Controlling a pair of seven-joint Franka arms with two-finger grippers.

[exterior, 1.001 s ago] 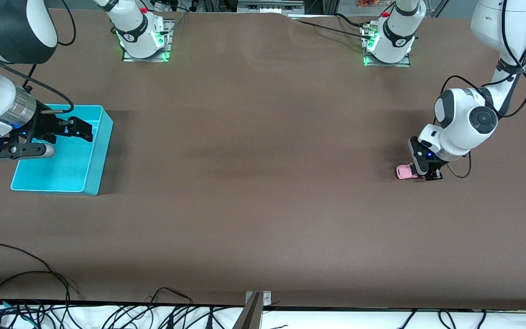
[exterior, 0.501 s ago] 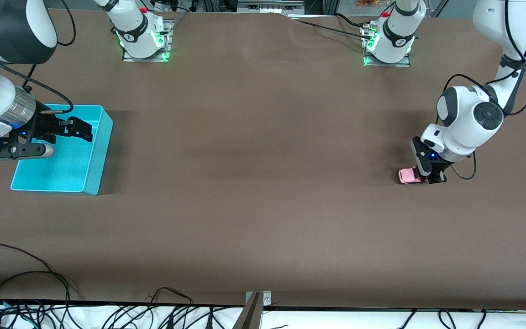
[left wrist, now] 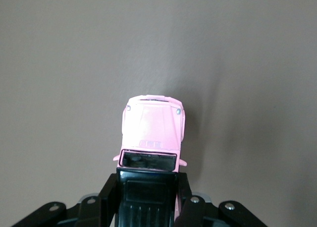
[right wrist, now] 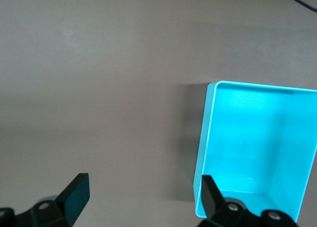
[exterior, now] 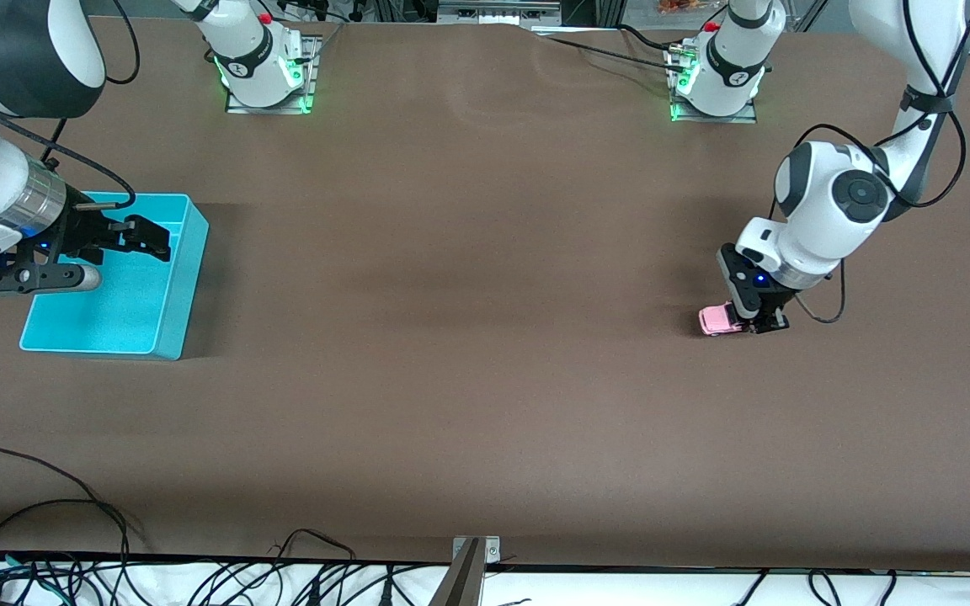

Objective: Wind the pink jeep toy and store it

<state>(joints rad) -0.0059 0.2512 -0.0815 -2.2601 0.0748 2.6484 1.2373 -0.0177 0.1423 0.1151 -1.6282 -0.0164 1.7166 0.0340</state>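
The pink jeep toy (exterior: 716, 320) hangs above the brown table toward the left arm's end, its wheels off the surface. My left gripper (exterior: 756, 322) is shut on its black-roofed rear. In the left wrist view the jeep toy (left wrist: 152, 130) shows its pink hood, and the black fingers (left wrist: 108, 195) press both sides of its black roof. My right gripper (exterior: 144, 238) is open and empty over the turquoise bin (exterior: 173, 316), at the right arm's end. In the right wrist view its fingers (right wrist: 76, 193) spread wide beside the bin (right wrist: 204, 138).
The bin holds nothing that I can see. The two arm bases (exterior: 264, 63) stand at the table's farther edge. Cables (exterior: 47, 513) lie along the edge nearest the front camera. Bare brown table lies between the jeep and the bin.
My left gripper has lifted the jeep and carried it above the table toward the right arm's end, after a small shift the opposite way. The right arm has not moved.
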